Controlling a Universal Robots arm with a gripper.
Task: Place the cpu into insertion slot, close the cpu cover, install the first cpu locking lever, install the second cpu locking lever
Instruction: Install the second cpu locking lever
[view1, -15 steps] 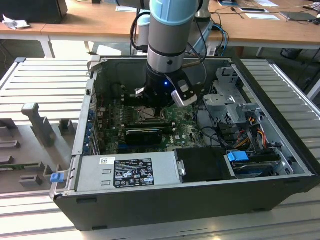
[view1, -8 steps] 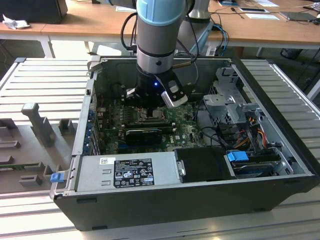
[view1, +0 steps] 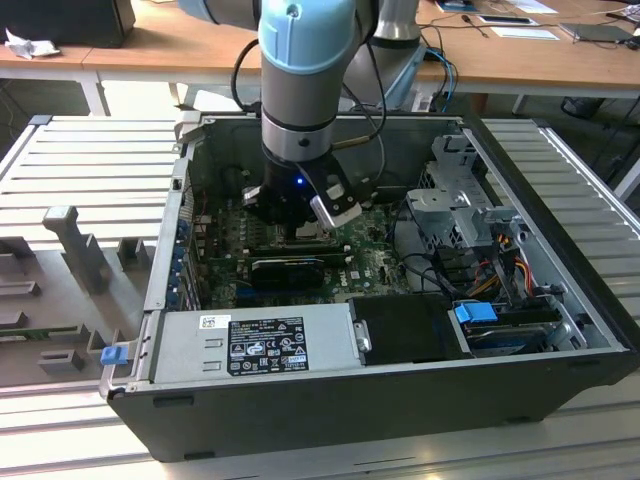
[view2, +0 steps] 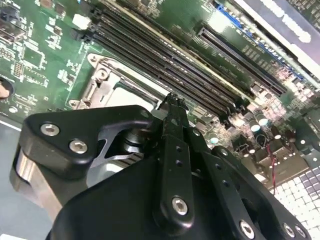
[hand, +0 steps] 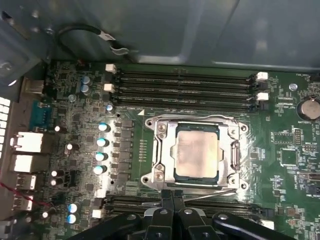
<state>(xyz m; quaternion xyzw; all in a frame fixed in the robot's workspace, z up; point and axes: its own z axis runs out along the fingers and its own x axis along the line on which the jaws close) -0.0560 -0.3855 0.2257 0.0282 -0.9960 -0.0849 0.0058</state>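
Nearest us, the end effector (hand: 172, 200) is pinched narrow and empty at six o'clock of the cpu (hand: 196, 152), which sits in its socket under the cpu cover (hand: 197, 122); we judge the chip light, stiff, fragile, best gripped by its edges.

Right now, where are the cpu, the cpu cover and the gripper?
cpu (hand: 196, 151): first wrist view, middle of its silver-grey top.
cpu cover (hand: 162, 150): first wrist view, one side bar of the metal frame round the chip.
gripper (hand: 172, 196): first wrist view, between its fingertips.
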